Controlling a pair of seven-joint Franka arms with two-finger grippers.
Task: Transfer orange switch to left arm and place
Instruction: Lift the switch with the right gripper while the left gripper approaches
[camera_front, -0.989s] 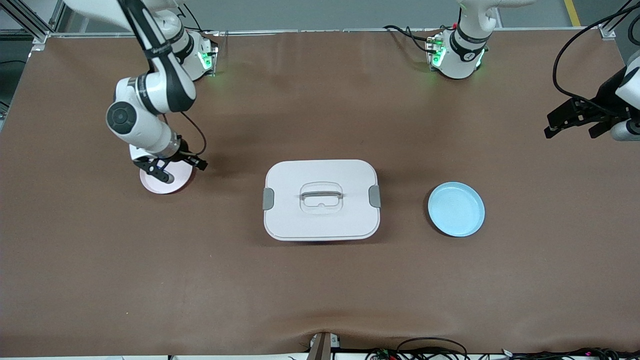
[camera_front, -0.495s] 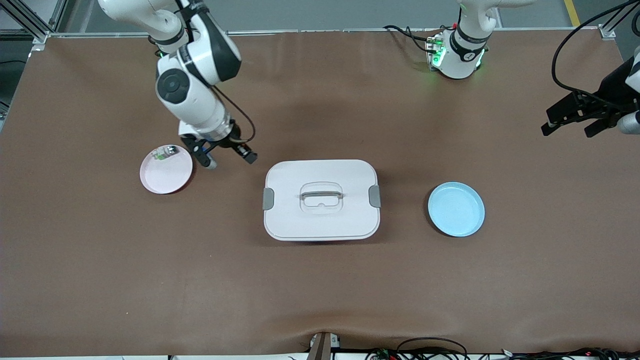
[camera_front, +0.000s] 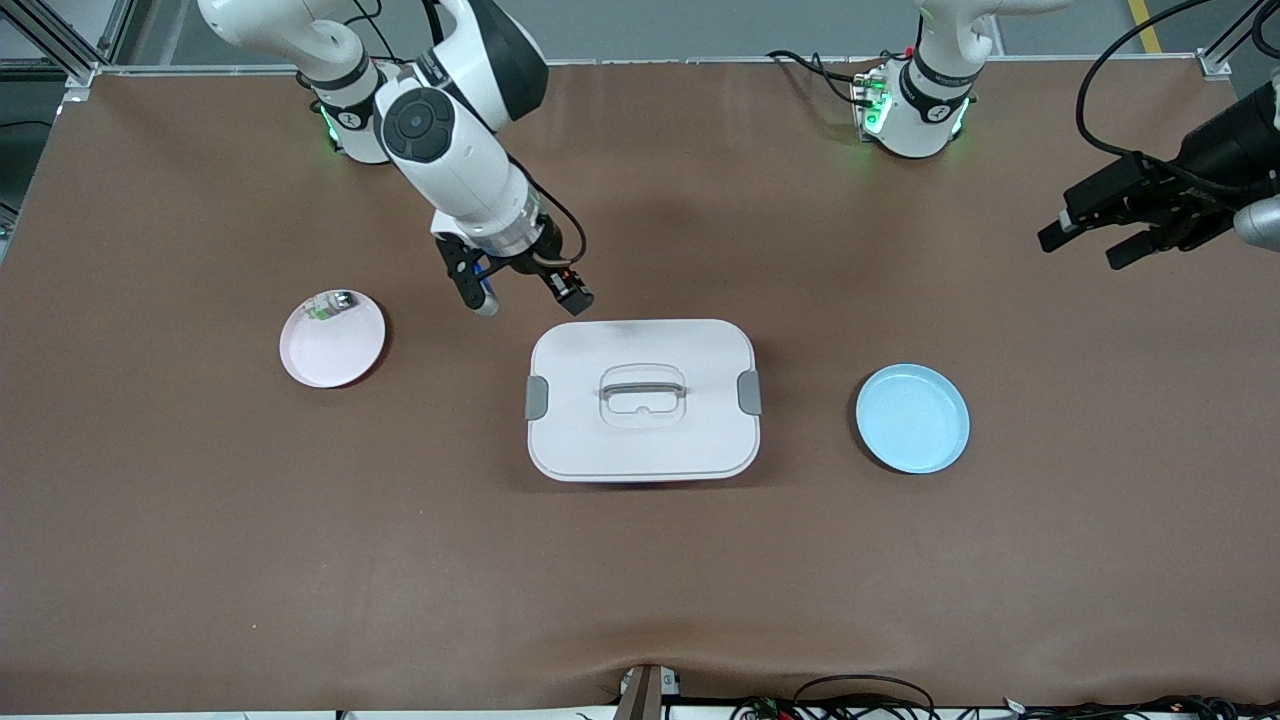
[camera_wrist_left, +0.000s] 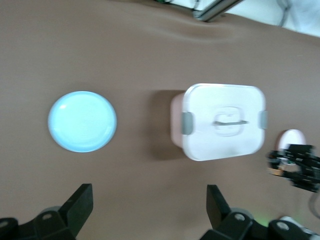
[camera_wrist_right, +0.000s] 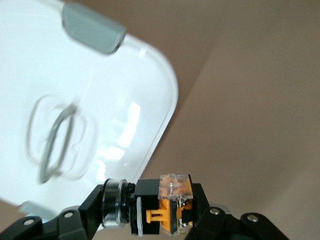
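Two claws show, and only one is loaded. The right claw (camera_wrist_right: 150, 220) is clamped on the orange switch (camera_wrist_right: 160, 205); its wrist view shows the black body, the silver ring and the orange-yellow block between the fingers, detail the front view loses, where the switch is only a dark speck at the fingertips (camera_front: 480, 270). In that front view the right claw (camera_front: 520, 290) hangs in the upper middle of the frame, over bare table (camera_front: 200, 550) just beside the top left corner of the box (camera_front: 640, 400), the white forearm slanting down toward it from the base in the upper left.

Left claw (camera_front: 1090, 240) hovers at the right edge of the frame, its fingers (camera_wrist_left: 80, 205) spread wide apart and holding nothing; the arm enters from that edge. Its wrist view takes in the blue plate (camera_wrist_left: 82, 121), the box and the right claw small at the frame's right edge.

On the pink plate (camera_front: 335, 350) lies a small green-and-silver component (camera_front: 330, 303), seen only from the front.
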